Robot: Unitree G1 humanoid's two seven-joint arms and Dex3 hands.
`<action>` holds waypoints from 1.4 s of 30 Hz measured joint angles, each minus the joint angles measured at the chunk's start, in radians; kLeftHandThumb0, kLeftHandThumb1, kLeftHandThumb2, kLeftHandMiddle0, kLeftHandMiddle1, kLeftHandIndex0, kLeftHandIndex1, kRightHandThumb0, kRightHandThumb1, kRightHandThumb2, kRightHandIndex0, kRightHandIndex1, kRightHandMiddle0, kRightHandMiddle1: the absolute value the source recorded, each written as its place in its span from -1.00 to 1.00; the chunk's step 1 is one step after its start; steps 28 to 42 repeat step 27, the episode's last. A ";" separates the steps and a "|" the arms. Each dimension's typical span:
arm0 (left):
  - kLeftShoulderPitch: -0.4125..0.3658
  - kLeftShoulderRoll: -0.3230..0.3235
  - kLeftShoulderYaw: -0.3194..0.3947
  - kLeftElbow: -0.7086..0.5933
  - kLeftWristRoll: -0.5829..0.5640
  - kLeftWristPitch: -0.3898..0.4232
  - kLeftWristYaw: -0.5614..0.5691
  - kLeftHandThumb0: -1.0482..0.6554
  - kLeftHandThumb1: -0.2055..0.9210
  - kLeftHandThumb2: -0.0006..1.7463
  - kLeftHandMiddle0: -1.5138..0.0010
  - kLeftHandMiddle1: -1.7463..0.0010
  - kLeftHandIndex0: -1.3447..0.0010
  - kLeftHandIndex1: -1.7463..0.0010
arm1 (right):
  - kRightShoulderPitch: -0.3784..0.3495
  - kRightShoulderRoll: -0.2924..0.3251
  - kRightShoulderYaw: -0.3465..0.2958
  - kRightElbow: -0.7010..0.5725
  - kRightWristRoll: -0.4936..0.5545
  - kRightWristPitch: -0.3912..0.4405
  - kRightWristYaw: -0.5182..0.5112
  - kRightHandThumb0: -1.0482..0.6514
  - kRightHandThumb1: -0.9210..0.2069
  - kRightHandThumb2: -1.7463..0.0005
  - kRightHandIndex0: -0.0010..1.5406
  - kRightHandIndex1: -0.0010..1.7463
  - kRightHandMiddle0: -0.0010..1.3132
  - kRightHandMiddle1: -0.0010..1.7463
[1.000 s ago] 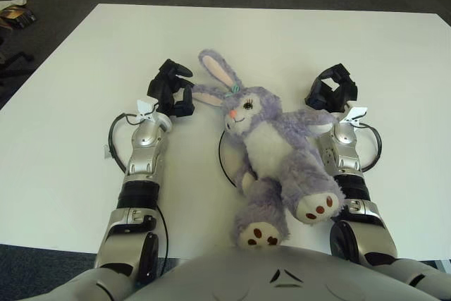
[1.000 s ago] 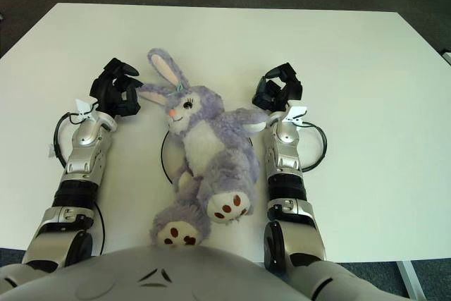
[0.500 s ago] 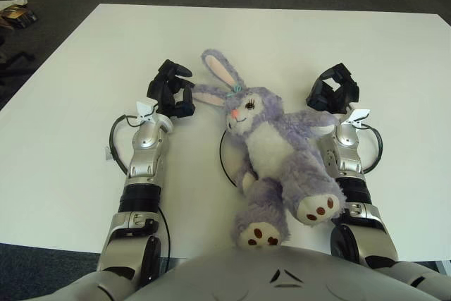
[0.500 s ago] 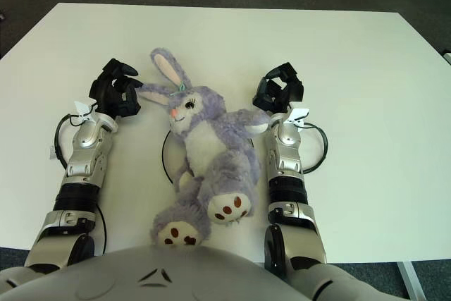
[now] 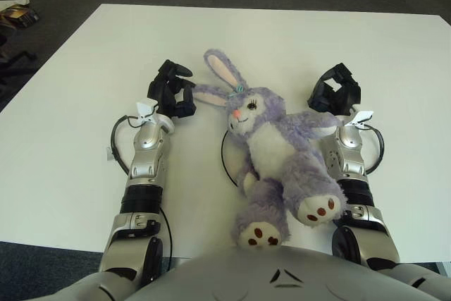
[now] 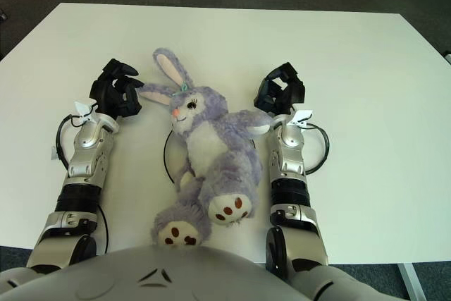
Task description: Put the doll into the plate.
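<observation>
The doll (image 5: pixel 271 149) is a purple plush rabbit lying on its back, head away from me, feet at the near table edge. It lies across a white plate whose dark rim (image 5: pixel 224 161) shows mostly to the left of the doll; the remainder of the plate is hidden. My left hand (image 5: pixel 171 89) is just left of the doll's ear (image 5: pixel 208 96), fingers relaxed, holding nothing. My right hand (image 5: pixel 335 93) is to the right of the doll's head, fingers relaxed and empty. The doll's arm (image 5: pixel 317 119) lies against my right wrist.
The white table (image 5: pixel 282 40) stretches bare beyond the hands and to both sides. Dark floor surrounds it. Some small clutter (image 5: pixel 15 13) lies on the floor at far left. The near table edge runs just under the doll's feet.
The doll and the plate rim have shifted slightly to the right, and my right forearm has moved a little right with them. The left hand has barely moved.
</observation>
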 measured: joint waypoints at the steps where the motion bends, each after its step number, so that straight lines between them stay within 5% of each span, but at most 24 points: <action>1: 0.000 -0.001 0.001 -0.001 0.000 0.000 0.003 0.22 -0.14 0.57 0.30 -1.00 0.23 -1.00 | 0.002 0.000 0.000 -0.003 0.000 0.007 0.000 -0.35 0.15 -0.57 0.43 1.00 -0.01 1.00; 17: 0.006 -0.016 0.017 -0.010 0.002 -0.001 0.052 0.22 -0.18 0.60 0.28 -1.00 0.21 -1.00 | 0.041 -0.006 0.004 -0.089 -0.001 0.133 0.001 -0.36 0.17 -0.58 0.43 1.00 0.00 1.00; 42: 0.012 -0.016 0.026 -0.014 0.005 0.002 0.068 0.22 -0.18 0.60 0.28 -1.00 0.21 -1.00 | 0.058 -0.016 0.004 -0.118 0.001 0.157 0.021 -0.36 0.19 -0.60 0.43 1.00 0.02 1.00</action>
